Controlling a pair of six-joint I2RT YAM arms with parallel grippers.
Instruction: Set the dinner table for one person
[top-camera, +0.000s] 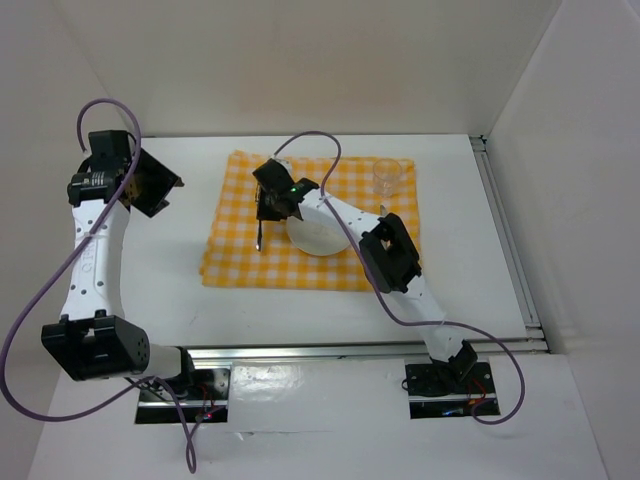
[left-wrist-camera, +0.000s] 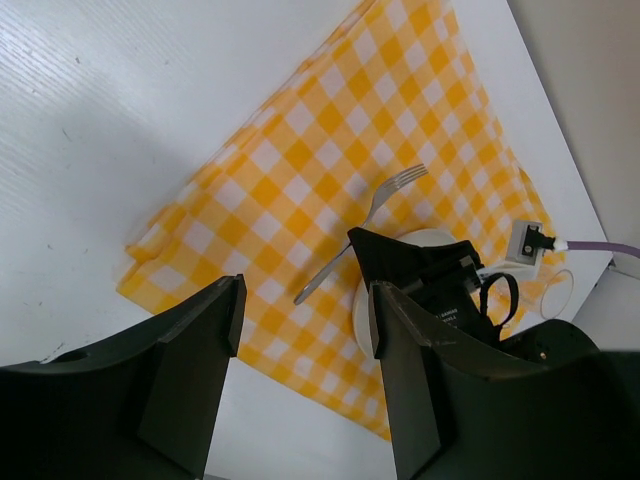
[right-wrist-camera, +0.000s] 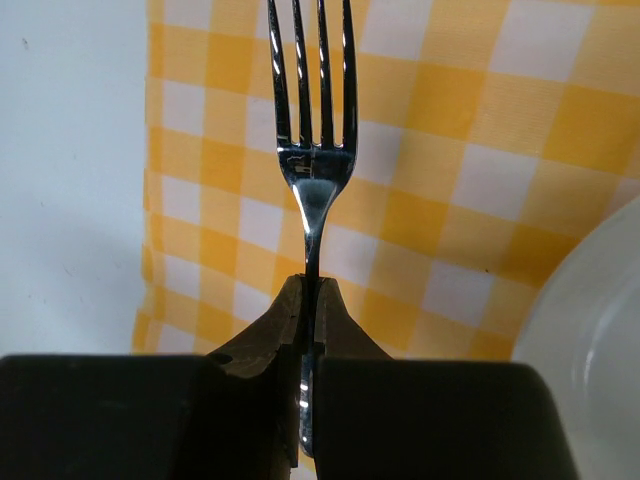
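Note:
On the white dinner table (top-camera: 170, 270) lies a yellow-and-white checked cloth (top-camera: 240, 262). A white plate (top-camera: 318, 234) sits on it, with a clear glass (top-camera: 387, 176) at its far right corner. My right gripper (right-wrist-camera: 312, 285) is shut on the handle of a silver fork (right-wrist-camera: 312, 150), tines pointing away, low over the cloth just left of the plate (right-wrist-camera: 590, 340). From the left wrist the fork (left-wrist-camera: 372, 212) shows slanted beside the plate (left-wrist-camera: 425, 238). My left gripper (left-wrist-camera: 305, 300) is open and holds nothing, raised off the cloth's left side (top-camera: 150, 185).
White walls close in the table on the left, back and right. A metal rail (top-camera: 510, 240) runs along the right edge and another along the near edge (top-camera: 360, 350). Purple cables loop from both arms.

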